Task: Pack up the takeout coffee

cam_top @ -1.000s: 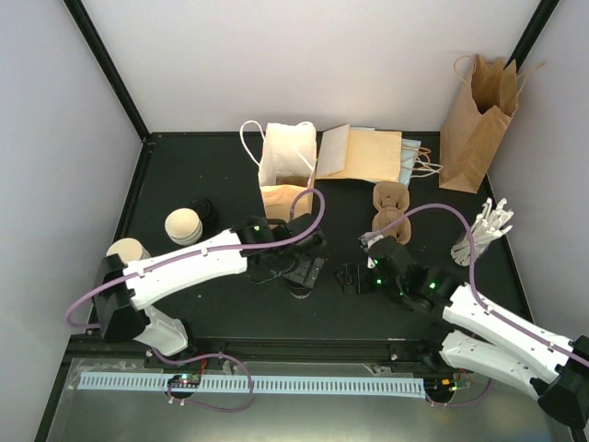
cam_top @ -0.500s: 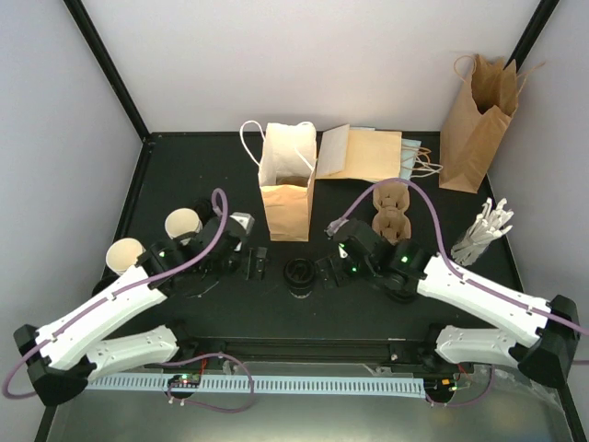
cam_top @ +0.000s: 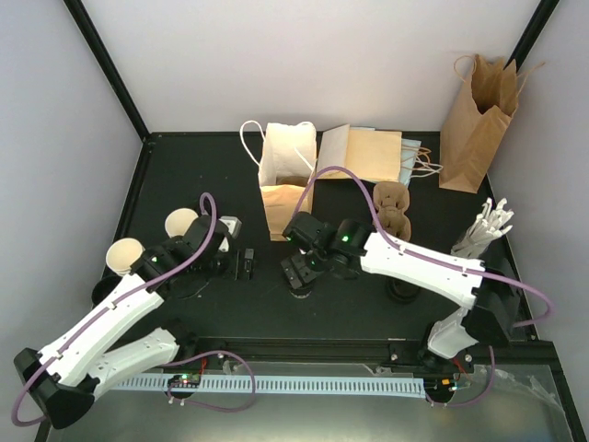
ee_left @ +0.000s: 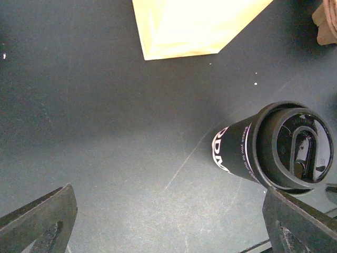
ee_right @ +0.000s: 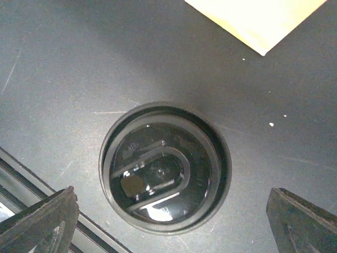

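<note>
Standing upright near the middle of the black tabletop (cam_top: 184,166), a little toward its near edge, the takeout coffee cup (ee_right: 165,167) has a dark wall with white lettering and a round black sip lid pressed on, so its contents are hidden. The right gripper (ee_right: 169,205) hangs straight over it with its jaws spread wide, one finger off each side of the lid and neither touching it. The left gripper (cam_top: 247,263) sits low just to the cup's left, equally wide and holding nothing. Just behind the cup, an open kraft bag (cam_top: 287,189) with white handles stands with its mouth up; what lies in it cannot be made out. To its right is a brown pulp cup carrier (cam_top: 391,207), partly crossed by a cable. Two lidless cream paper cups (cam_top: 181,223) stand toward the left edge, mouths open. Flat kraft bags (cam_top: 363,152) lie along the far edge, and another tall kraft bag (cam_top: 476,115) stands in the far right corner.
</note>
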Robot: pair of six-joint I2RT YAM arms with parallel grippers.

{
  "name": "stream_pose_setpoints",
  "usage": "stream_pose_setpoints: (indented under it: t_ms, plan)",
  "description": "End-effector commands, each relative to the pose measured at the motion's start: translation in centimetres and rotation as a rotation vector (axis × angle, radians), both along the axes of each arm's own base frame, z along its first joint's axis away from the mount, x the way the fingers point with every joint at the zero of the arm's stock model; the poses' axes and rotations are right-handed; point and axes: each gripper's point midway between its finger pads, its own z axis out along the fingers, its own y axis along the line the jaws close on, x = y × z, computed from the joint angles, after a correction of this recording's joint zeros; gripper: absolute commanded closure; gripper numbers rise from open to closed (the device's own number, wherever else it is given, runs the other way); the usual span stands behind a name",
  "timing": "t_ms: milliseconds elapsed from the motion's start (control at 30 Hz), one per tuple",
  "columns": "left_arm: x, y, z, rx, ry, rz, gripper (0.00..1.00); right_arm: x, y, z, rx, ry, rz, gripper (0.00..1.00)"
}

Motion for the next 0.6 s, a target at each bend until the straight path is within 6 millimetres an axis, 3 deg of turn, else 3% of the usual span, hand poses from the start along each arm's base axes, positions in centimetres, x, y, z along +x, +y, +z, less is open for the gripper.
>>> stream_pose_setpoints:
  t_ms: [0,400,567]
  plan:
    - [0.3,-0.2,0.7,-0.027,-0.040,-0.042,0.01,0.2,0.7,0.2,-0.050,0.004,-0.015,0.00]
    - [0.6,0.7,0.3,-0.021,-0.044,-0.031,0.01,0.2,1.7,-1.7,-0.116,0.031,-0.078,0.00]
    - [0.7,0.8,0.4,-0.025,-0.046,-0.029,0.01,0.0,2.0,-2.2,-0.134,0.036,-0.081,0.05]
